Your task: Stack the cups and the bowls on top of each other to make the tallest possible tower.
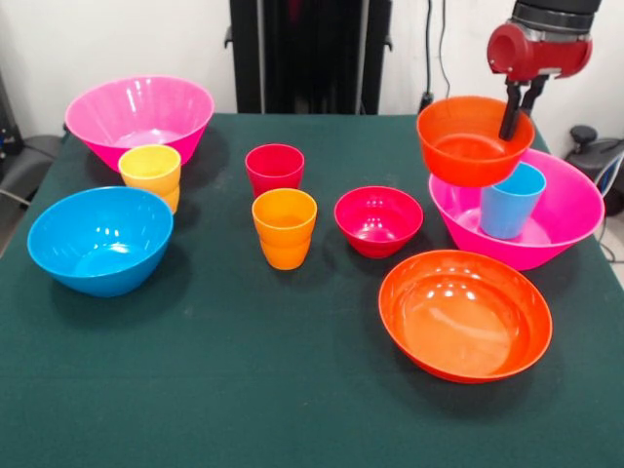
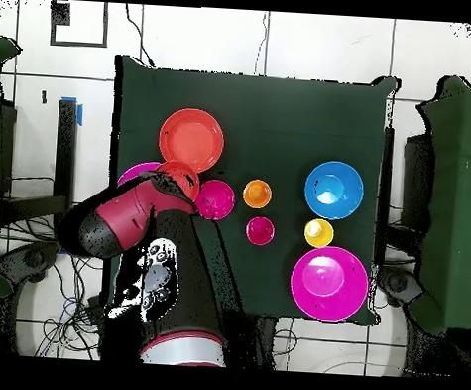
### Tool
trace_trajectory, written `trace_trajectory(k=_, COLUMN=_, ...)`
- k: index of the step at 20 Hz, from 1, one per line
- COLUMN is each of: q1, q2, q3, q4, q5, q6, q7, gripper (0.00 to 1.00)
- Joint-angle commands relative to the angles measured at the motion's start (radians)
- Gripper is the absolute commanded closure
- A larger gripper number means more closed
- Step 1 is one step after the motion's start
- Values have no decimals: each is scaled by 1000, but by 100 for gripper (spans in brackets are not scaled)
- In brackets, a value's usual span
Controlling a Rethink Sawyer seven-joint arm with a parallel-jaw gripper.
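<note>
My gripper (image 1: 515, 109) is shut on the far rim of the small orange bowl (image 1: 471, 143) and holds it in the air, tilted, just above the blue cup (image 1: 511, 202). The blue cup stands upright inside a large pink bowl (image 1: 561, 232) at the right. In the overhead view the arm hides most of that pink bowl (image 2: 132, 173) and the blue cup. The red cup (image 1: 275, 168), orange cup (image 1: 285, 227) and yellow cup (image 1: 151, 174) stand upright on the table. The small crimson bowl (image 1: 378, 220) sits beside the orange cup.
The wide shallow orange bowl (image 1: 465, 314) lies in front of the right pink bowl. The blue bowl (image 1: 100, 240) and the second large pink bowl (image 1: 139, 115) stand at the left, with the yellow cup between them. The table (image 1: 244, 390) has a dark green cloth.
</note>
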Motion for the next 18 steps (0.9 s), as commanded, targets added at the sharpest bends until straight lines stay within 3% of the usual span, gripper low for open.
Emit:
trace_trajectory(k=1, q1=52, q2=52, q3=-49, q4=33, q5=28, q6=-25, q7=206, gripper=100)
trace_trajectory(k=18, q1=138, q2=54, q3=-107, q4=26, q5=97, q6=-5, q7=207, gripper=100)
